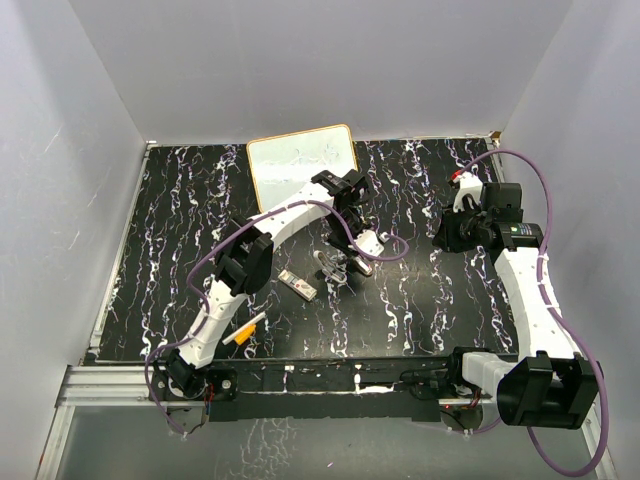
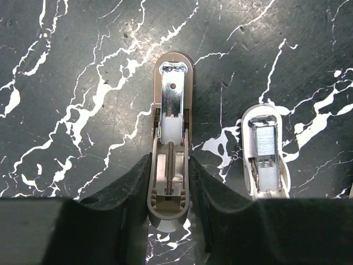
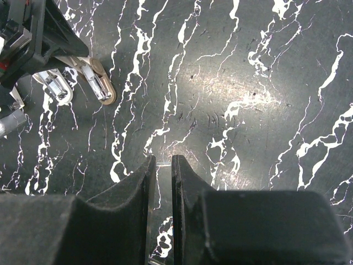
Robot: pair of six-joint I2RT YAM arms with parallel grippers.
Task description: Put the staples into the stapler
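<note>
Top view: the left arm reaches to the middle of the tabletop (image 1: 180,230), with the left pincer (image 2: 170,160) pointed down over the stapler (image 2: 175,110).

Left wrist view: both fingers (image 2: 132,187) press the flanks of the beige body at its 6 o'clock end, so the pincer is clenched on the stapler. The stapler lies opened, channel up. A bright metal tongue sits toward 12 o'clock, a white pusher mid-length, and a spring behind it.

A second, paler piece (image 2: 266,160) lies parallel just beside it at 3 o'clock, not touching, with a ribbed grey block in its channel. Whether it is part of the same stapler cannot be told.

The staples (image 1: 298,285) lie flat on the tabletop at about 8 o'clock of the stapler, near it but apart. Neither pincer touches them.

The marker pen (image 1: 245,330) lies farther out toward 7 o'clock, by the left arm. The whiteboard (image 1: 302,165) lies at 12 o'clock, by the back edge.

The right pincer (image 3: 161,163) is out at 3 o'clock, well apart from the stapler. It is clenched to a slit, holds nothing, and hangs over the tabletop.
</note>
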